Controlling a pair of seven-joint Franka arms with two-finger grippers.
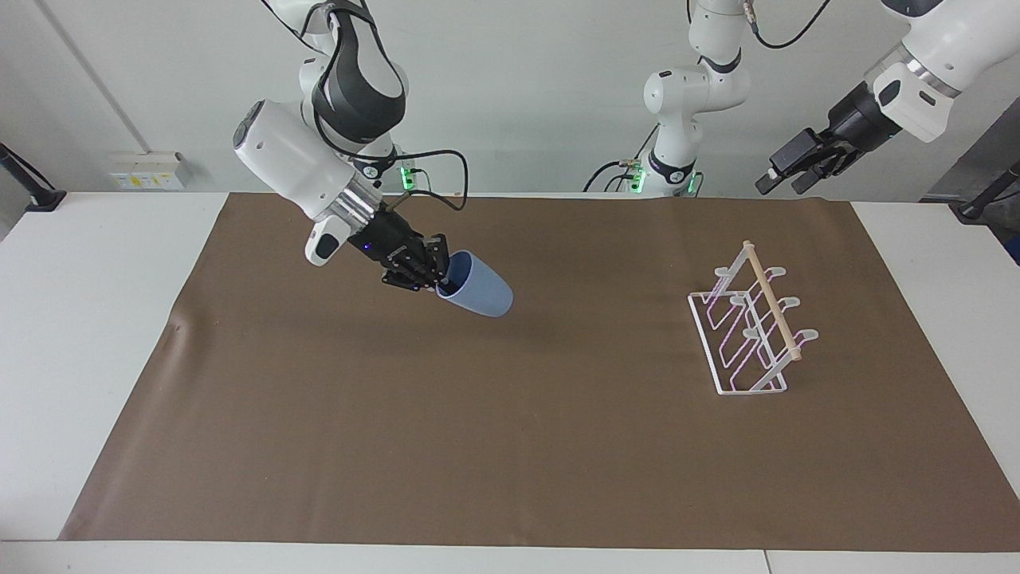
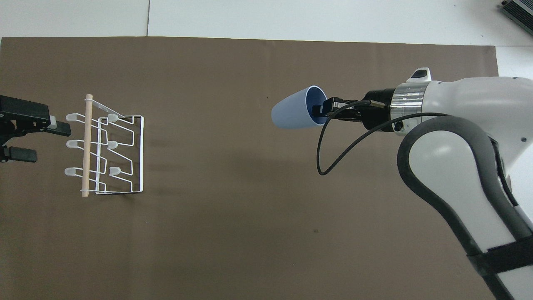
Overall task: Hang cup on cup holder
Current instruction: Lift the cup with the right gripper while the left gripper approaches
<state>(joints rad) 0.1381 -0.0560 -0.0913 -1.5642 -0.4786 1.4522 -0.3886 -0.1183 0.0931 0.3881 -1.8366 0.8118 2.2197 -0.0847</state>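
The right gripper (image 1: 441,275) pinches the rim of the cup (image 1: 476,296), carried tilted above the mat (image 1: 510,446) at the rack's (image 1: 749,323) nine o'clock in the facing view, while the left gripper (image 1: 797,171) waits open at its one o'clock

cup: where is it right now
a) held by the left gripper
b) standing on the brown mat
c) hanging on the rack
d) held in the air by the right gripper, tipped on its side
d: the right gripper clamps the cup by its rim, tipped sideways above the mat, apart from the rack.
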